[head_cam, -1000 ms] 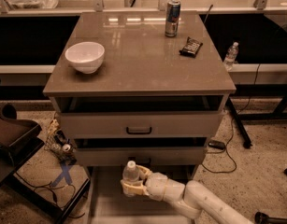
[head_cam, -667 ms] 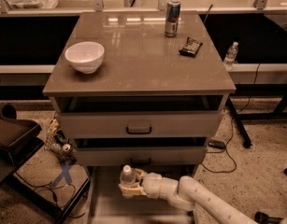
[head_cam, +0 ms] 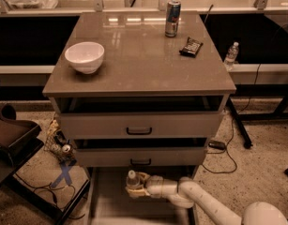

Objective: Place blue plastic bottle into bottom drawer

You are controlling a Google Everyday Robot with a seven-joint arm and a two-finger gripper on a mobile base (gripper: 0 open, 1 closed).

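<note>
The blue plastic bottle (head_cam: 132, 179), clear with a white cap, stands upright in my gripper (head_cam: 136, 185) at the bottom middle of the camera view. My gripper is shut on the bottle, its pale fingers wrapped around its body. My white arm reaches in from the lower right. The bottle is held over the open bottom drawer (head_cam: 106, 198), a wide pale tray pulled out below the two drawers with black handles. The bottle's lower part is hidden by my gripper.
On the cabinet top (head_cam: 143, 55) are a white bowl (head_cam: 85, 56), a blue-silver can (head_cam: 172, 18) and a dark snack packet (head_cam: 191, 46). A small bottle (head_cam: 231, 54) stands at the right shelf. A dark chair (head_cam: 12, 137), cables and clutter lie left on the floor.
My gripper with the bottle has moved well down over the open bottom drawer. Nothing else moved.
</note>
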